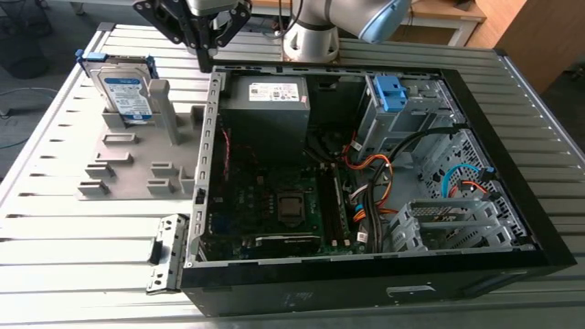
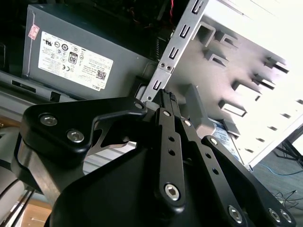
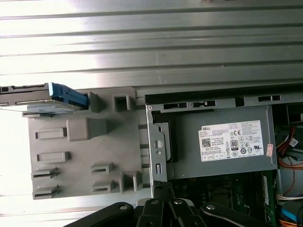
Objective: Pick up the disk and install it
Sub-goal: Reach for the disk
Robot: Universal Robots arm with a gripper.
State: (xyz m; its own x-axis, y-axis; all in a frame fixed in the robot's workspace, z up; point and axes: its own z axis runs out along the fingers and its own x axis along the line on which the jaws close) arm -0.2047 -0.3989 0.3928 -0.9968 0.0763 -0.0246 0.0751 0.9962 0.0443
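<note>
The disk (image 1: 126, 92), silver with a white-and-blue label and a blue frame, stands on edge in a grey slotted holder (image 1: 137, 164) at the exterior view's left of the open computer case (image 1: 366, 277). In the first wrist view the disk (image 3: 57, 97) is seen edge-on at the holder's corner (image 3: 85, 156). My black gripper (image 1: 207, 49) hangs above the table near the case's far corner, to the exterior view's right of the disk and apart from it. Its fingers (image 2: 165, 101) meet at the tips with nothing between them. The gripper's linkage (image 3: 165, 208) shows in the first wrist view.
Inside the case are a grey power supply (image 1: 267, 113) with a white label (image 3: 229, 140), a motherboard (image 1: 274, 199), orange and black cables (image 1: 375, 178) and a blue bracket (image 1: 390, 92) in the drive cage. Everything rests on a ribbed metal table (image 1: 73, 240).
</note>
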